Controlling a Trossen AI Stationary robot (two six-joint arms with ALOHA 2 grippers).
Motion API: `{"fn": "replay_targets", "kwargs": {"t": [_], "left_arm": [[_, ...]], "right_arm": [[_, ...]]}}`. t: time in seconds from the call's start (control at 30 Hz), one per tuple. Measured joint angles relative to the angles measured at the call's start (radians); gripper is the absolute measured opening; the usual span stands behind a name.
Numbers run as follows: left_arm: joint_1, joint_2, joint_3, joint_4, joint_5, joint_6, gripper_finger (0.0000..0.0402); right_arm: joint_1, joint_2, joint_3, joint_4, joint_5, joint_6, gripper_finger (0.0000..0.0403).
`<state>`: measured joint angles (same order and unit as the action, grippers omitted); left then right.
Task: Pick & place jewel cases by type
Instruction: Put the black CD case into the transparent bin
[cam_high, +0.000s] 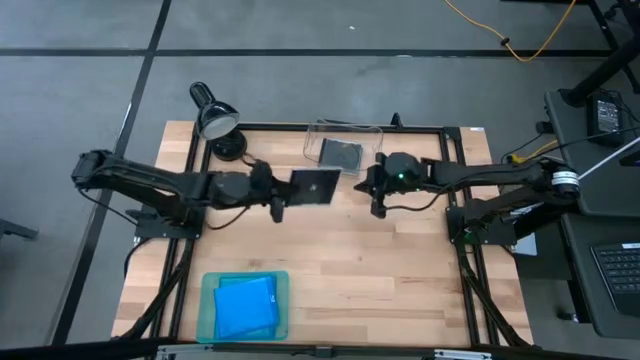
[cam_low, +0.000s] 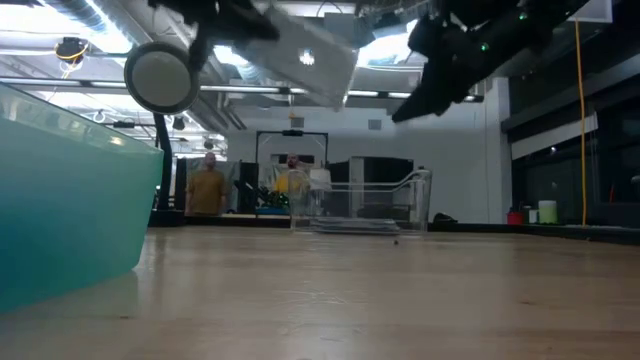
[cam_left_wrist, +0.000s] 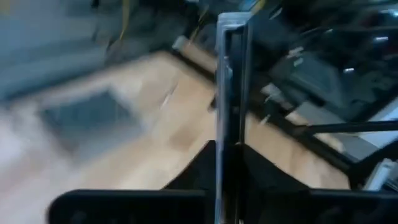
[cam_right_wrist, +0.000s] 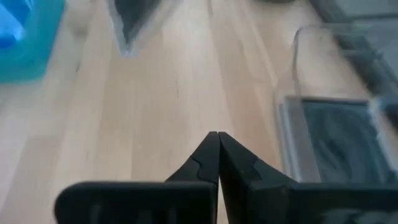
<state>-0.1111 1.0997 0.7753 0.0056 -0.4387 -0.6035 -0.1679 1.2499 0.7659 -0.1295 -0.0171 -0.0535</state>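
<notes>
- Blue jewel cases (cam_high: 245, 305) lie stacked, glossy and rectangular, in the teal tray (cam_high: 209, 306) at the worktop's near left edge.
- Mid-table, left gripper (cam_high: 278, 186) is clamped on a square dark grey case (cam_high: 315, 185), carried in the air roughly flat.
- Right gripper (cam_high: 378, 190) hangs empty, fingers pressed together.
- Next, I judge: lower it into the clear bin (cam_high: 372, 136) at the far edge, onto the grey case (cam_high: 341, 155) inside.

blue cases (cam_high: 245, 306) in tray, grey case (cam_high: 316, 185) aloft

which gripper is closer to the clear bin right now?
Right. The right gripper, shut and empty, hangs just beside the clear bin. The left gripper is farther off, holding a grey case in the air.
</notes>
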Motion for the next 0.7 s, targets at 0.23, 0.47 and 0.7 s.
{"fn": "replay_targets", "kwargs": {"t": [0.23, 0.47, 0.7], "left_arm": [[-0.038, -0.119, 0.0, 0.122, -0.033, 0.392, 0.0018], [-0.037, -0.199, 0.0, 0.182, 0.015, 0.549, 0.0018], [-0.037, -0.243, 0.02, 0.186, 0.154, 0.715, 0.0018]], "right_arm": [[0.0, -0.053, 0.002, 0.03, -0.006, 0.031, 0.0007], [0.0, -0.065, 0.001, 0.037, -0.011, 0.131, 0.0007], [0.008, -0.065, 0.001, 0.038, -0.033, 0.162, 0.0007]]}}
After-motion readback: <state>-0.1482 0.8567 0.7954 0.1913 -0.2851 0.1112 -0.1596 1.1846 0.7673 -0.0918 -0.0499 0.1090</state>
